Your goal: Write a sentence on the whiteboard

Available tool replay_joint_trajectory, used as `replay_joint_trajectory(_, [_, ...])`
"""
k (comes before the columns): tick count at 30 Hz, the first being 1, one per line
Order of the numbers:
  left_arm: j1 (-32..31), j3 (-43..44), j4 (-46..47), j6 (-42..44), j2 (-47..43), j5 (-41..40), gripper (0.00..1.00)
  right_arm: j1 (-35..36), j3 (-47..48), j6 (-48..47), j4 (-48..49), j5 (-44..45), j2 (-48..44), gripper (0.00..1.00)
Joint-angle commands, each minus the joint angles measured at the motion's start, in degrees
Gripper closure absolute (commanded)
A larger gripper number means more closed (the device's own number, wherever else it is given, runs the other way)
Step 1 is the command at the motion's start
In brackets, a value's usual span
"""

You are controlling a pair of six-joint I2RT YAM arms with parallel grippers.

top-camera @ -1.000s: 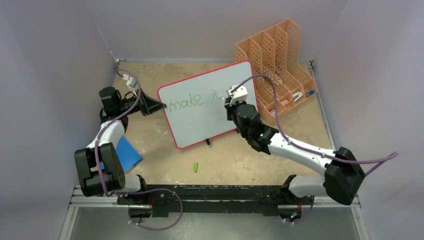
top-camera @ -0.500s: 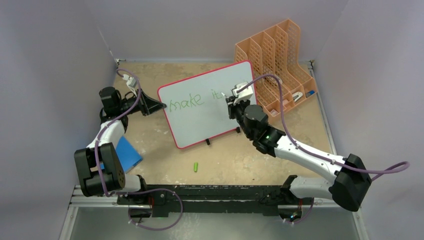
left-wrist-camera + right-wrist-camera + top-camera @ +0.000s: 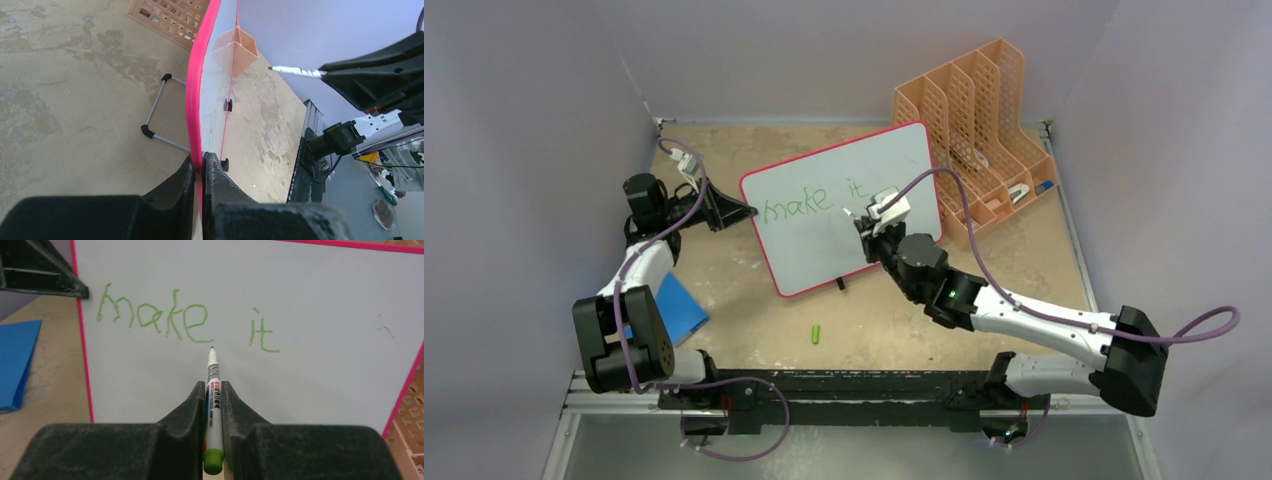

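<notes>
right gripper: jaws narrow, clamped on the marker barrel; marker seated straight, tip sticking out ahead of the fingers.
marker: green, uncapped, tip pointing at the board just under the tail of "make". The left wrist view shows the tip off the surface, not touching.
sentence: only "make it" is there, one line, thin green strokes. Second line not started.
whiteboard: propped up tilted on its feet mid-table, lots of bare space under the first line.
left gripper: pinched tight on the pink rim at the board's left edge, bracing it.
step: judging by the pose, lining up to start the next word on line two.
how to do it well: bring the tip in square and light, since a hard press could push the board back. Keep the left clamp firm. Start low enough to clear "make". Use short, slow strokes.
risk: board flexes or skids, and strokes skip.
other: green cap on the table near the arm bases; orange file rack behind the board.
</notes>
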Motion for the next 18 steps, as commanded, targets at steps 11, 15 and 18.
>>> replay_joint_trajectory(11, [-1.52, 0.00, 1.15, 1.41, -1.85, -0.34, 1.00, 10.18, -3.15, 3.60, 5.43, 3.07, 0.72, 1.00])
replay_joint_trajectory(15, [-1.64, 0.00, 1.10, 1.49, -1.95, -0.60, 1.00, 11.40, -3.82, 3.45, 8.24, 4.10, 2.46, 1.00])
replay_joint_trajectory(18, [-1.71, 0.00, 1.06, 1.49, -1.94, -0.60, 1.00, 11.63, -4.05, 2.87, 10.58, 5.27, 3.88, 1.00])
